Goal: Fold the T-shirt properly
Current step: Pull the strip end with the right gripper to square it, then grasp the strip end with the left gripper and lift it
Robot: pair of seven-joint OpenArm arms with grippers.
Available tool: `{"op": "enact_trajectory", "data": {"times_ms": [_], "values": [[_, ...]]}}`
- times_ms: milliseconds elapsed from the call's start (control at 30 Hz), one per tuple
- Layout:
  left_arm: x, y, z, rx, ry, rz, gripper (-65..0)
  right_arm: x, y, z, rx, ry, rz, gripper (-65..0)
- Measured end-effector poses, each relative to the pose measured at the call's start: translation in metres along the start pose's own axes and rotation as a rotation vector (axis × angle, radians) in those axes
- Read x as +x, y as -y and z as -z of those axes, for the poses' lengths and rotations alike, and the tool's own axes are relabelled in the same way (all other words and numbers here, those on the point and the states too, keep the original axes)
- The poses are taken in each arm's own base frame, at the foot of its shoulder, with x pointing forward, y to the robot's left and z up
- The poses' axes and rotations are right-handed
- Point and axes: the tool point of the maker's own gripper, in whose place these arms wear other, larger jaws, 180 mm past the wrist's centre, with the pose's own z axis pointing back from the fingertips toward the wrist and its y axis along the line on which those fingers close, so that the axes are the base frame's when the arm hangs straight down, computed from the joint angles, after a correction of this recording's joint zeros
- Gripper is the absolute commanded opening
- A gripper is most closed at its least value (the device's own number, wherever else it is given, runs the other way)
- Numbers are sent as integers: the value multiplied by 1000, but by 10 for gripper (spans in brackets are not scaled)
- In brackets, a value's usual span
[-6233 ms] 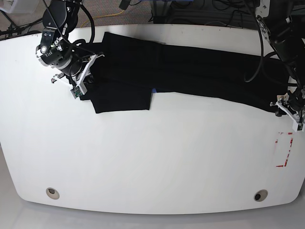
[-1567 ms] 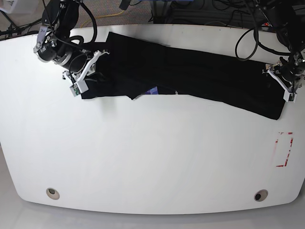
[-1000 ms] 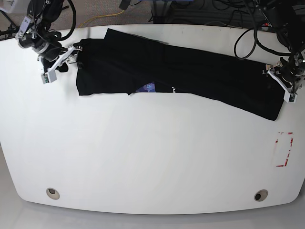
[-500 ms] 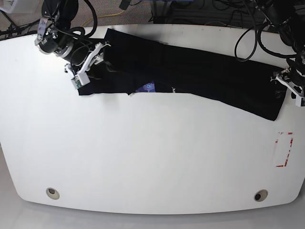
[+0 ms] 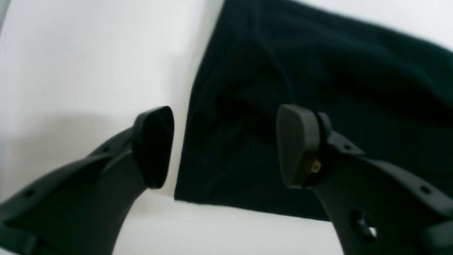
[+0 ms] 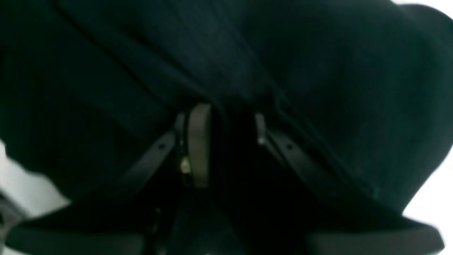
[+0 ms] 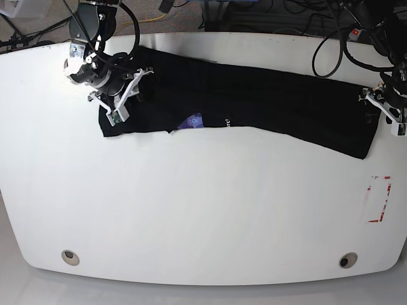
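The large black cloth T-shirt (image 7: 254, 101) lies stretched across the far half of the white oval table (image 7: 203, 210), left to right. Only the right wrist view shows dark cloth bunched between the right gripper (image 6: 223, 141) and its narrowed fingers (image 6: 199, 141), apparently pinching the T-shirt. Only the left wrist view shows the left gripper (image 5: 226, 145) spread wide, straddling the shirt's hemmed right edge. The base view alone shows a bluish-purple printed graphic (image 7: 194, 121) and white lettering (image 7: 227, 122), too small to read.
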Motion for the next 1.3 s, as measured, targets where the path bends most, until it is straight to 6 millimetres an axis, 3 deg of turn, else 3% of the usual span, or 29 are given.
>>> {"op": "enact_trajectory", "data": {"times_ms": [167, 300, 500, 667, 967, 1300], "values": [[3, 1, 0, -4, 7, -3, -229, 17, 18, 9, -28, 39, -14, -506], [-11, 2, -4, -26, -52, -89, -224, 30, 34, 14, -45, 47, -20, -507], [1, -14, -21, -54, 4, -199, -221, 38, 47, 15, -74, 35, -32, -509], [9, -8, -19, -96, 40, -223, -151, 42, 50, 14, -80, 34, -40, -510], [3, -2, 19, -184, 6, -365, -147, 42, 46, 14, -58, 39, -107, -510], [4, 25, 54, -302, -42, -439, -147, 41, 45, 14, -54, 42, -103, -510]]}}
